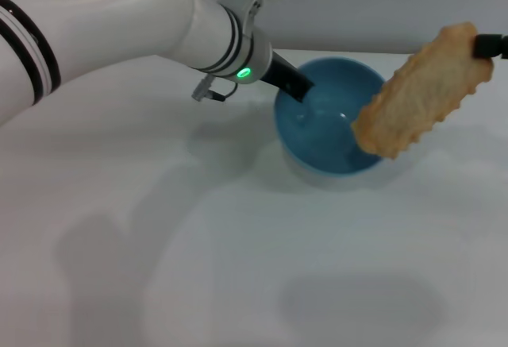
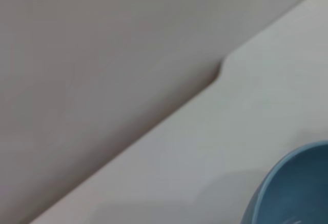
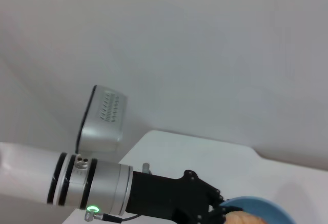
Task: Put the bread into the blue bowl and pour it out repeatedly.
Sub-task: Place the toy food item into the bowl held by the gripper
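The blue bowl [image 1: 325, 129] stands on the white table toward the back right. My left gripper [image 1: 300, 86] reaches in from the left and is shut at the bowl's far-left rim. The bread [image 1: 419, 93] hangs tilted in the air over the bowl's right side, plain golden-tan face with scalloped edges toward the head camera. My right gripper [image 1: 486, 46] is shut on the bread's upper end at the right edge of the head view. The left wrist view shows part of the bowl [image 2: 294, 193]. The right wrist view shows the left gripper [image 3: 218, 211], the bowl rim [image 3: 261, 205] and a sliver of bread [image 3: 245, 219].
The white table [image 1: 198, 244] spreads out in front of the bowl. Its far edge has a notch [image 2: 218, 73] against the grey wall. A grey box-like device [image 3: 102, 119] stands beyond the table's far left corner.
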Controlling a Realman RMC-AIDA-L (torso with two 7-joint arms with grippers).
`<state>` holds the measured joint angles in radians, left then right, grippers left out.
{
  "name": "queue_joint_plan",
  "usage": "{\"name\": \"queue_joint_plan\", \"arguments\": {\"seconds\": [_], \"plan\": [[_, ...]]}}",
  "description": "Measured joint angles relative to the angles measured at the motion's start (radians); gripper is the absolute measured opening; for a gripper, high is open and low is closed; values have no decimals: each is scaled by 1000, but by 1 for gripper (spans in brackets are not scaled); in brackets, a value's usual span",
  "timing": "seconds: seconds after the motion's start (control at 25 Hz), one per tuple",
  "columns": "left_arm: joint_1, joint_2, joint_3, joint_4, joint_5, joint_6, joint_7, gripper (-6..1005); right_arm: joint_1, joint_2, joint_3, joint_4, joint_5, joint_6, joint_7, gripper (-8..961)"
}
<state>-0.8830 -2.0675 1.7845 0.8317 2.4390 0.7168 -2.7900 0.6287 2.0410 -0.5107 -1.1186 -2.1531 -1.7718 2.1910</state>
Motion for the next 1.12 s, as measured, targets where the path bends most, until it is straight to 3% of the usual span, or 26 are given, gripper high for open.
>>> {"name": "queue_joint_plan", "arguments": {"seconds": [0.2,0.28,0.48,1.08,1.12], "plan": [[15,-4,48,71,-5,19,-8,-1,5,3,-94,89,-4,105,-17,38],[21,-5,61,88,-40,19,-7,-1,11,5,-159,160,-4,213,-32,36],[31,-2,75,102,-82,11,0,-1,14,6,-214,199,-11,317,-34,61],[41,-2,70,83,-84,-36,-8,0,9,5,-191,225,34,349,-81,135],[42,-2,71,80,-84,-43,-8,0,0,4,-183,219,56,351,-83,180]]}}
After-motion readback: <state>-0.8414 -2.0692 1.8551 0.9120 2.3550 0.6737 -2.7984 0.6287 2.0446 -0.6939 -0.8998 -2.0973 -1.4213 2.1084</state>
